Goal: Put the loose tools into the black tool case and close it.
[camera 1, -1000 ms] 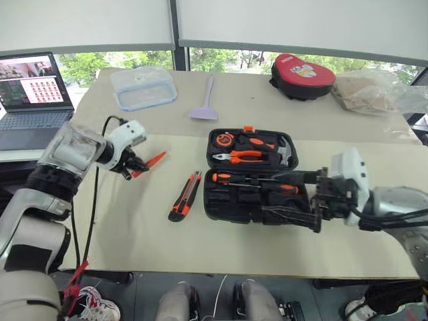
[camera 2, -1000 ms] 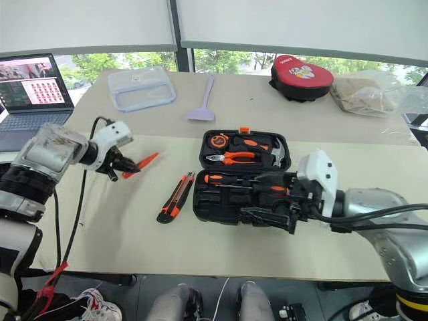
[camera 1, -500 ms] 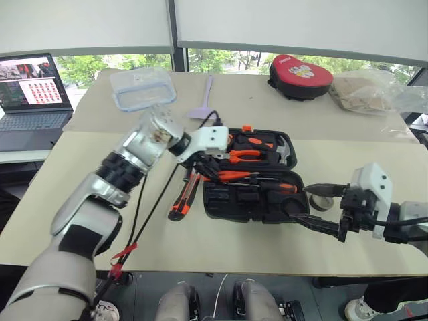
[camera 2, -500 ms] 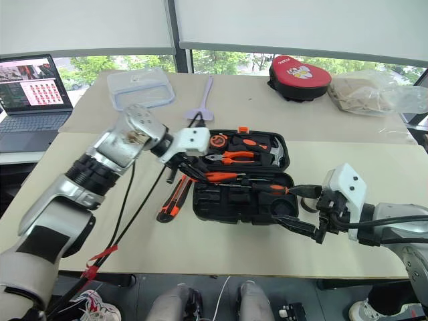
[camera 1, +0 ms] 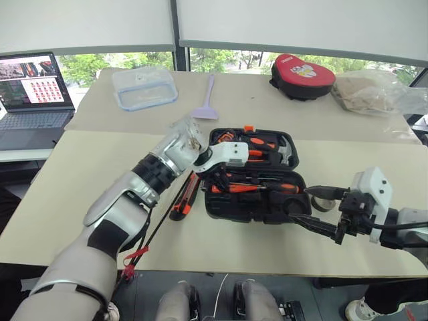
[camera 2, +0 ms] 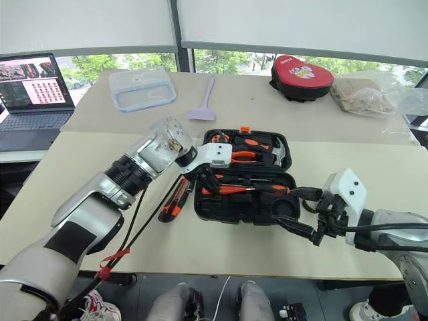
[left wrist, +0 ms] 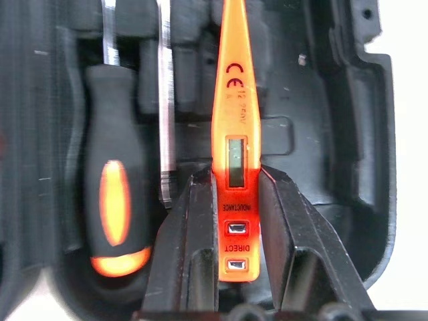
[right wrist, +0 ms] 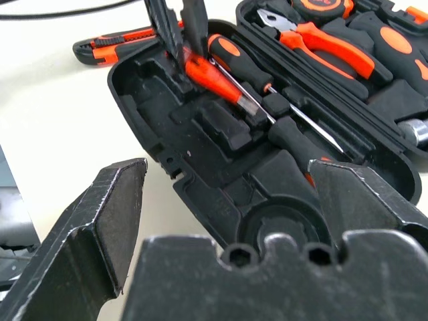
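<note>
The black tool case (camera 1: 221,207) lies open in the middle of the table. My left gripper (camera 1: 218,178) is shut on the small orange tester screwdriver (left wrist: 234,154), tip down over the case's near half. Beside it, a screwdriver with an orange-black handle (left wrist: 117,214) rests in a slot, and a second one (right wrist: 301,144) lies further along. The orange-black utility knife (camera 1: 185,199) lies on the table left of the case, partly under my left arm. My right gripper (camera 1: 304,204) stands open at the case's right end. The grey tape roll (camera 1: 326,203) sits below, between its open fingers.
Pliers (camera 1: 249,154), a hammer and a tape measure fill the case's far half. A lilac scraper (camera 1: 206,100), a clear lidded box (camera 1: 144,87) and a red-and-black pouch (camera 1: 304,67) lie at the back. A laptop (camera 1: 33,93) stands far left, a plastic bag (camera 1: 364,90) far right.
My left gripper carried the tester screwdriver from the table's left side over to the case and lowered it. My right gripper drew back off the case to its right end, then held still.
</note>
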Tool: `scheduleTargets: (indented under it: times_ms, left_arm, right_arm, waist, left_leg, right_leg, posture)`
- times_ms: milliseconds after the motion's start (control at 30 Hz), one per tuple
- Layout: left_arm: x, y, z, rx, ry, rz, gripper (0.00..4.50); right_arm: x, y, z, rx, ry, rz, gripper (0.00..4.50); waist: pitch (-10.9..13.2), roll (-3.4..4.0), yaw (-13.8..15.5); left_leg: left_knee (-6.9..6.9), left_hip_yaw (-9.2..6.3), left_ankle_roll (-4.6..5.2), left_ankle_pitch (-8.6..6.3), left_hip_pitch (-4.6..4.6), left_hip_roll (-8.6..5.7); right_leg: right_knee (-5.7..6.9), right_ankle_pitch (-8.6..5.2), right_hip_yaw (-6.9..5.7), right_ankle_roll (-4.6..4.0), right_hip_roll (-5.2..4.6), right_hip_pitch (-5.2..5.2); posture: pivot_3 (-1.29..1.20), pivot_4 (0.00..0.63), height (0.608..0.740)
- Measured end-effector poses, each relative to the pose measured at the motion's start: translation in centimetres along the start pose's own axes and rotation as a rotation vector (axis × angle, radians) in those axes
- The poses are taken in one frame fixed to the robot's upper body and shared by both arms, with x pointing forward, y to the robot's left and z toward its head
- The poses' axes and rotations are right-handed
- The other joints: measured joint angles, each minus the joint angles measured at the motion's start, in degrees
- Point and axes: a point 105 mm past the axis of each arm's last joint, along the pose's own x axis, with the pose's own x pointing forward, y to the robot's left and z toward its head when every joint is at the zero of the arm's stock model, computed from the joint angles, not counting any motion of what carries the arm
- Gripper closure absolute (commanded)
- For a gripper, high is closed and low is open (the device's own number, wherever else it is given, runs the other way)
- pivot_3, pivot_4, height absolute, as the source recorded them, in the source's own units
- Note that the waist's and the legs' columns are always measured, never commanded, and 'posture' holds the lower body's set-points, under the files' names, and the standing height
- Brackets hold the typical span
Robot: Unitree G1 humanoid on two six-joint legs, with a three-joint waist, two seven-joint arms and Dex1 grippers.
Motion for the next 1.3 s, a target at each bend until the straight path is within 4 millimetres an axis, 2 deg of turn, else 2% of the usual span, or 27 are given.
scheduleTargets:
  times_ms: [433,500,533,767,867,967,1100,1267,1300]
  left_arm:
    - [1.6,0.8,0.3,-0.005,0.023,0.012,4.09]
    - [1.5,0.8,0.4,-0.006,0.022,0.011,3.08]
    - [1.5,0.8,0.4,-0.004,0.023,0.012,2.86]
    - [0.1,-0.5,-0.6,0.035,0.022,-0.032,0.18]
    - [-2.0,-1.3,-1.0,0.024,-0.037,-0.027,0.18]
    - [-3.6,-1.7,-0.3,0.023,-0.190,0.004,0.97]
    - [-3.7,-1.3,0.4,-0.022,-0.418,0.059,2.51]
    - [-1.4,-0.5,-0.8,-0.116,-0.567,0.164,4.48]
    - [-1.0,-0.3,-1.0,-0.126,-0.581,0.182,4.48]
  right_arm:
    - [0.1,0.2,0.1,0.001,-0.018,-0.024,0.00]
    - [0.1,0.1,0.2,0.002,-0.027,-0.030,0.00]
    - [0.0,0.1,0.2,0.002,-0.029,-0.033,0.00]
    - [0.0,0.1,0.3,0.001,-0.032,-0.032,0.00]
    - [0.0,0.0,0.3,0.003,-0.033,-0.031,0.00]
    - [0.0,-0.1,0.5,-0.001,-0.040,-0.031,0.00]
    - [0.1,-0.3,0.7,-0.007,-0.048,-0.026,0.00]
    - [-0.1,-0.4,0.6,-0.006,-0.033,-0.023,0.00]
    - [-0.1,-0.4,0.6,-0.008,-0.033,-0.022,0.00]
  waist:
    - [0.0,0.03,0.5]
    - [0.0,0.03,0.5]
    - [0.0,0.03,0.5]
    - [0.0,0.04,-0.2]
    - [0.0,0.05,-0.3]
    - [0.0,0.07,0.0]
    - [0.0,0.07,0.3]
    - [0.0,0.07,0.2]
    - [0.0,0.06,0.2]
  left_leg:
    - [0.10,-0.36,0.19,-0.11,0.23,-0.05]
    - [0.13,-0.42,0.21,-0.12,0.19,-0.06]
    - [0.14,-0.44,0.21,-0.12,0.16,-0.06]
    - [0.14,-0.51,0.16,-0.09,0.04,-0.04]
    - [0.14,-0.52,0.13,-0.08,0.04,-0.01]
    - [0.17,-0.56,0.14,-0.07,0.06,-0.04]
    - [0.35,-0.72,0.19,-0.08,-0.01,-0.11]
    - [0.34,-0.74,0.18,-0.07,0.00,-0.12]
    - [0.35,-0.74,0.18,-0.07,-0.01,-0.12]
  right_leg:
    - [-0.11,-0.01,-0.25,0.02,-0.16,0.53]
    - [-0.11,-0.01,-0.29,0.02,-0.18,0.53]
    - [-0.10,-0.01,-0.30,0.02,-0.18,0.52]
    - [-0.07,-0.01,-0.40,0.02,-0.16,0.42]
    - [-0.06,-0.01,-0.40,0.02,-0.14,0.41]
    - [-0.07,-0.02,-0.44,0.04,-0.19,0.48]
    - [-0.07,0.00,-0.58,0.11,-0.26,0.59]
    - [-0.06,0.00,-0.62,0.11,-0.24,0.61]
    - [-0.07,0.01,-0.63,0.12,-0.24,0.61]
  posture:
    - [0.00,0.150,0.731]
    - [0.00,0.150,0.731]
    - [0.00,0.150,0.731]
    - [0.00,0.150,0.731]
    - [0.00,0.150,0.731]
    - [0.00,0.150,0.731]
    - [0.00,0.150,0.731]
    - [0.00,0.150,0.731]
    - [0.00,0.150,0.731]
